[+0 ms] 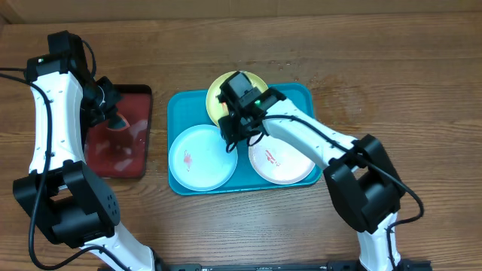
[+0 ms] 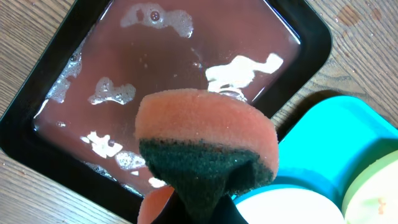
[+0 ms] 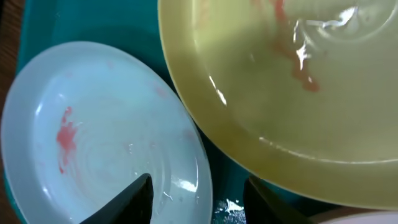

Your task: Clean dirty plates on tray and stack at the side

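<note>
Plates on the turquoise tray [image 1: 305,94], both arms in view. The yellow-green plate [image 3: 280,93] sits at the tray's far edge, smeared red, and its near rim appears to overlap the pale blue plate [image 1: 200,156] at the near left. The white plate [image 1: 282,159] lies at the near right. All three carry red marks, and we see none stacked at the side.

Being round, the plates offer no long axis, so the rim is what matters. The right hand [image 1: 236,129] hangs low over the meeting of the yellow-green and pale blue rims. Its fingers are apart and clamp nothing we can see: one finger [image 3: 134,199] is above the pale blue plate, the other just below the yellow-green rim. We judge this arm much the nearer.

The left hand [image 1: 111,113], well apart to the left, is closed on an orange sponge [image 2: 205,143] with a dark green scouring face. It holds the sponge over the dark red tray [image 2: 314,37], which contains shallow water and foam [image 2: 242,68]. Both trays rest on the wooden bench [image 1: 392,90].
</note>
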{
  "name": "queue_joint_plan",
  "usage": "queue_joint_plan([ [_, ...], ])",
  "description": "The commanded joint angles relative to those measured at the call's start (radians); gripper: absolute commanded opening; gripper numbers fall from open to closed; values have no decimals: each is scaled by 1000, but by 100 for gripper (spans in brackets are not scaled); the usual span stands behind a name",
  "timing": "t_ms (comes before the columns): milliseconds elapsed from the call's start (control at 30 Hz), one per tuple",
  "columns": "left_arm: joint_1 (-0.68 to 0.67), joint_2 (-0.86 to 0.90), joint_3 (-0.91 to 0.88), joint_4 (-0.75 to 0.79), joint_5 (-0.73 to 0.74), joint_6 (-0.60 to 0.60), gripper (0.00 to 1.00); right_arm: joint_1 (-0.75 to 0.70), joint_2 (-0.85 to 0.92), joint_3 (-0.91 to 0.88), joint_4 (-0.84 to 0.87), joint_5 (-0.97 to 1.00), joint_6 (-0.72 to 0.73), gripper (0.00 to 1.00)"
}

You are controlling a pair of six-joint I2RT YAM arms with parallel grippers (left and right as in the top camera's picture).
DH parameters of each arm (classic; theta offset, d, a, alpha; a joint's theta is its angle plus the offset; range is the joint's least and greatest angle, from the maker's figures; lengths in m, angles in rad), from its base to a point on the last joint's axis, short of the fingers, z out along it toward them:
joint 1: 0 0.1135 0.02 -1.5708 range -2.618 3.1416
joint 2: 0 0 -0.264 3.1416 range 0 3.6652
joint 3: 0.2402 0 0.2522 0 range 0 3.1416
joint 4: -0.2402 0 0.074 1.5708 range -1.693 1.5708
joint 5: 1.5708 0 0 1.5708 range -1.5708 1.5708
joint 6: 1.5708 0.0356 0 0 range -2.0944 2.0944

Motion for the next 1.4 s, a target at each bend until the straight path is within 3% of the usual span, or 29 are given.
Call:
queue_joint_plan([
  [0,4,-6,-3,3,-6,1,4,3,6,17,-16,26,28,48],
  [400,4,-6,-3,3,-3,1,4,11,13,-33,-13,21,51,42],
  [700,4,-6,-3,-3,3,25,4,40,56,-33,-13,19,51,47],
  [767,4,-6,-3,-3,7,29,4,40,60,-33,-14,19,50,41],
  [867,4,-6,-3,-9,17,40,4,40,60,-33,-14,21,50,25],
  [1000,4,-6,-3,-34,185,153,4,40,61,-33,-12,56,55,12],
  [1133,-13,-6,-3,-59,286,202,4,39,60,-33,3,63,64,11],
  [1367,-111,-6,-4,-107,286,223,4,36,61,-33,28,63,141,11],
])
